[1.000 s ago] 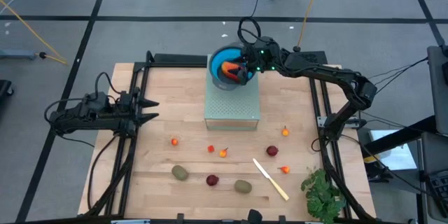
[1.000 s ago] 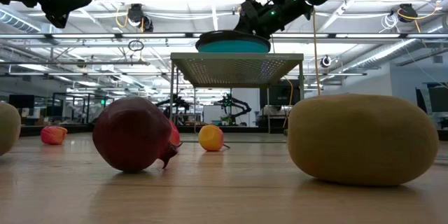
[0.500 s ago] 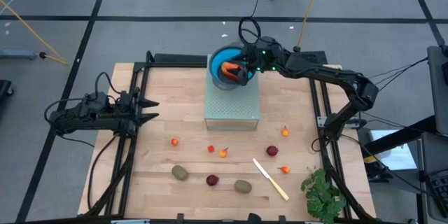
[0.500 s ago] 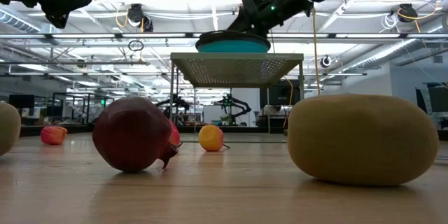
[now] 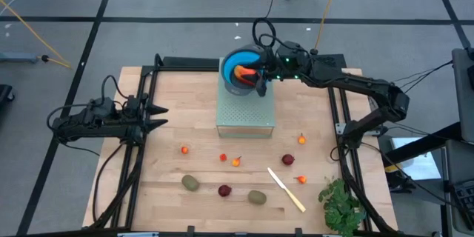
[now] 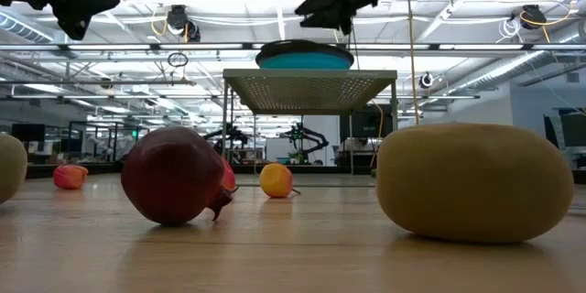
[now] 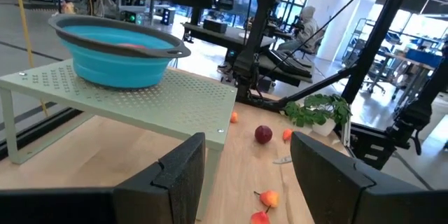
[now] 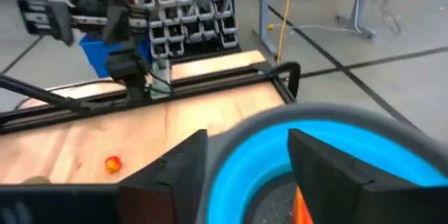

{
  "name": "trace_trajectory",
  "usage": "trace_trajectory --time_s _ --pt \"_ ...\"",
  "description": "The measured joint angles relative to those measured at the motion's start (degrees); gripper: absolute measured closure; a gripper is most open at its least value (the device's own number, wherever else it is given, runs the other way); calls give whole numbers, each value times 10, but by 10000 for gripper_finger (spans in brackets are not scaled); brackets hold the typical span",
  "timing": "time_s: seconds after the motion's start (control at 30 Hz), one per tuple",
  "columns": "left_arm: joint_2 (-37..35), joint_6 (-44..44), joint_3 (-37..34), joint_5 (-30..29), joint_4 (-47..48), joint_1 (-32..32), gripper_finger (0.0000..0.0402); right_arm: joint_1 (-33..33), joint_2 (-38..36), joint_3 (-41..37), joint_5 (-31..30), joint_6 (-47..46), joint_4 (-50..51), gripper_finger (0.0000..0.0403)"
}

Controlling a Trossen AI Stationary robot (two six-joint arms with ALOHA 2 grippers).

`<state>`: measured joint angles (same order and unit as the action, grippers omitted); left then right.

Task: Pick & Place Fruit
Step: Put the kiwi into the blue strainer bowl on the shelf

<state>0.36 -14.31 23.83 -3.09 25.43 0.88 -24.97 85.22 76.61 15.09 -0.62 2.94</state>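
Note:
A blue bowl [image 5: 231, 62] stands on a green perforated stand [image 5: 246, 115] at the table's far middle. A red-orange oval fruit [image 5: 248, 69] lies in it. My right gripper [image 5: 258, 80] hovers open above the bowl's right rim [image 8: 336, 129], with nothing between its fingers. Two kiwi-like ovals [image 5: 191, 183] [image 5: 257, 197], two dark red balls [image 5: 224, 190] [image 5: 287, 160] and several small orange bits [image 5: 236, 161] rest on the wooden table. My left gripper [image 5: 158, 116] waits open and level at the table's left side, pointing right.
A cream knife [image 5: 286, 189] lies near the front right, beside a green leafy bunch [image 5: 341, 204] at the table's right front corner. Black frame rails run along the left [image 5: 126, 155] and right [image 5: 346, 148] sides. Bare wood lies between the stand and the scattered fruit.
My right gripper has risen out of the blue bowl and drawn back toward the table's right edge. The red-orange oval stays in the bowl.

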Motion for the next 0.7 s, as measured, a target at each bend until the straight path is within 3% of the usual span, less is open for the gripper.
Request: trace_trajectory --time_s 0.53,0.7 --pt "0 -2 0 1 0 0 190 37 -89 -1 -4 -3 71 393" --pt "0 -1 0 1 0 0 190 49 -132 -24 -29 -12 72 395"
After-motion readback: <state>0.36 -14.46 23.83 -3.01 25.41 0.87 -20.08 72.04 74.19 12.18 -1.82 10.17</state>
